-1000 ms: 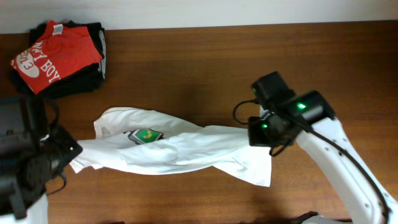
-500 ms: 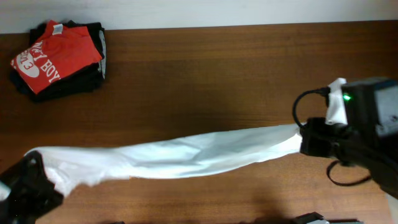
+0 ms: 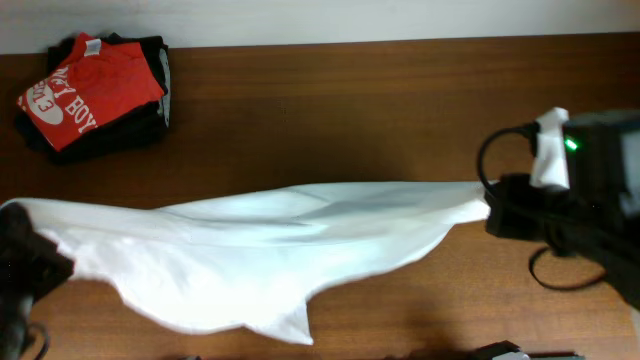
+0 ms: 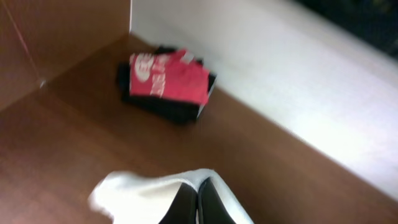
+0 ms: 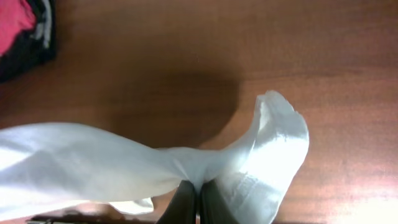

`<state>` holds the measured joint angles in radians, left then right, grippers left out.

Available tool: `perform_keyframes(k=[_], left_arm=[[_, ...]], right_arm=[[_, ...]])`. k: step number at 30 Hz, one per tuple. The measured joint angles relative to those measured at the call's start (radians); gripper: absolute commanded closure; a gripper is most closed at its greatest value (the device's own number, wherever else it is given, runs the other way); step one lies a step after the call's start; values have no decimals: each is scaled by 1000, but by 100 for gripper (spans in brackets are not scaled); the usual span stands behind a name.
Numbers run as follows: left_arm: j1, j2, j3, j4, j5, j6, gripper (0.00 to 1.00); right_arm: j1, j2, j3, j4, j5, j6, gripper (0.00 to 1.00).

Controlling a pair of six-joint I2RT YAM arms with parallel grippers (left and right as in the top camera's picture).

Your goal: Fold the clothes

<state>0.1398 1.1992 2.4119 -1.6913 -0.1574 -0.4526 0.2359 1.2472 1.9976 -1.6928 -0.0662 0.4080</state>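
white T-shirt (image 3: 250, 255) fanned wider, sagging lower

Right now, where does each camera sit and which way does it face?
Overhead: above the table, facing straight down at the white shirt stretched between the left arm and right arm.
Left wrist: on the left arm, facing past its shut jaws toward the red shirt and wall.
Right wrist: on the right arm, facing down past its shut jaws at shirt and table.
Shared: overhead and left wrist both show the red shirt.
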Motion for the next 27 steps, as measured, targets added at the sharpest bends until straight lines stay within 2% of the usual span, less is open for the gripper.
perform_keyframes(k=[3, 7, 11, 12, 13, 14, 16, 17, 18, 19, 20, 23, 24, 27], left_arm=[[0, -42, 98, 5, 4, -5, 100], [0, 8, 91, 61, 34, -21, 99], [0, 325, 70, 181, 53, -23, 100], [0, 433, 63, 232, 59, -23, 96], [0, 505, 55, 264, 63, -24, 93], [-1, 618, 52, 359, 83, -26, 86], [-2, 779, 52, 441, 127, -32, 70], [-3, 831, 51, 453, 142, -31, 63], [-6, 894, 51, 462, 171, -36, 51], [-10, 941, 50, 462, 195, -39, 1], [-20, 988, 50, 458, 220, -34, 1], [-43, 1007, 45, 408, 246, -15, 1], [-53, 1004, 50, 372, 252, -6, 1], [-80, 1003, 58, 173, 260, 11, 1]], right_arm=[[0, -48, 28, 0, 21, 9, 96], [0, -7, 32, 69, 66, 11, 94], [-36, 233, 35, 207, 85, 11, 89], [-60, 322, 35, 276, 84, 10, 88], [-80, 389, 35, 335, 85, 7, 88], [-100, 459, 35, 385, 84, 3, 89], [-140, 591, 31, 443, 77, -4, 88], [-156, 633, 29, 453, 76, -6, 82], [-166, 655, 27, 458, 75, -14, 66], [-185, 673, 27, 457, 71, -20, 34], [-206, 676, 27, 442, 64, -39, 14], [-244, 669, 30, 378, -18, -100, 11], [-248, 667, 30, 348, -58, -129, 12], [-232, 663, 29, 298, -132, -200, 38]])
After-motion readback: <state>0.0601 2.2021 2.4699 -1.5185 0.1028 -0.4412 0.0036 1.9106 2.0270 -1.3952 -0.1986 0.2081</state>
